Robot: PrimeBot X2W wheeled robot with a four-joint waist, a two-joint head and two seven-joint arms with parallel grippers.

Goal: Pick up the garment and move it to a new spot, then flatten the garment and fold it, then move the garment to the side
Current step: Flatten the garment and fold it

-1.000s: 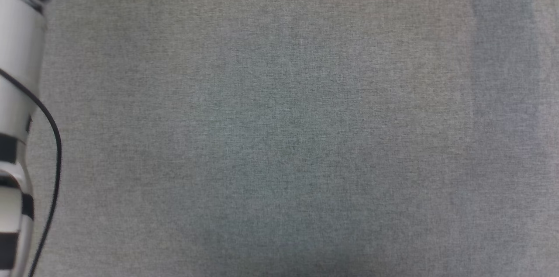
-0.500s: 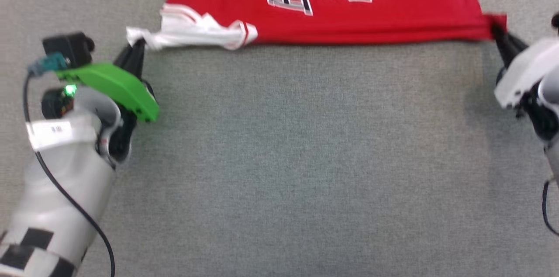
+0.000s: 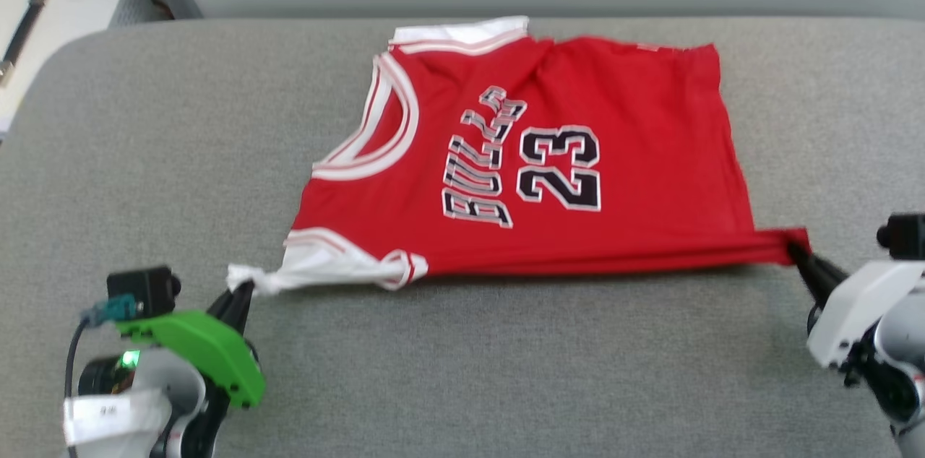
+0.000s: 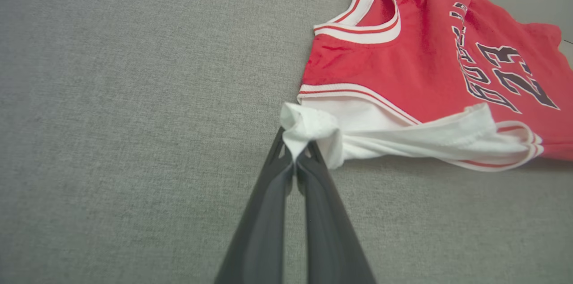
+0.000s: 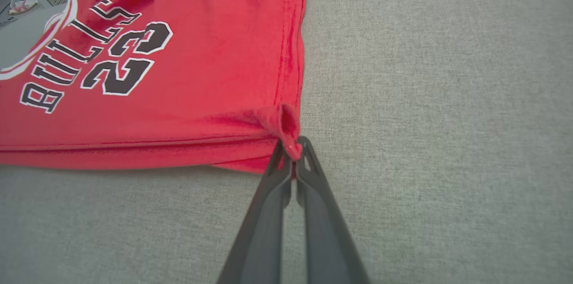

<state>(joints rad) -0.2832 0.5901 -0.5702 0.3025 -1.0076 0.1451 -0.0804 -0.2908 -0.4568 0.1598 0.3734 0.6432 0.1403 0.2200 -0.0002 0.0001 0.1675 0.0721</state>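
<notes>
Left claw (image 3: 242, 292): the two long dark fingers are pressed together and clamped on a bunched tip of the white sleeve (image 3: 325, 274), at the near left of the counter (image 3: 462, 371). In the left wrist view a fold of white cloth sits pinched between the tips. A bright green mount (image 3: 195, 357) of smooth plastic sits on that wrist, with a black cable beside it.

Right claw (image 3: 795, 252): also closed, nipping the red hem corner (image 3: 784, 241) at the near right. The cloth puckers into a small knob at the tips. The wrist housing (image 3: 853, 313) behind it is pale and hard-edged.

The garment (image 3: 650, 176) lies in the middle of the counter, towards the far side, front up, with the neckline (image 3: 383, 126) to the left and the hem to the right.
- Fabric is a thin red knit, mostly flat, with light wrinkles near the far edge.
- The near edge is drawn into a straight, taut line between the two claws, with narrow pleats running along it.
- Trim is white with red stripes, curved at the neck and at the armhole.
- The lettering and the number 23 (image 3: 560, 169) are black with a white outline, blocky, and read sideways.
- The near sleeve is rumpled and twisted into a rope.

The counter has a grey, matte cover of fine woven texture and a rounded far left corner. A white cabinet (image 3: 43, 17) stands beyond that corner.
</notes>
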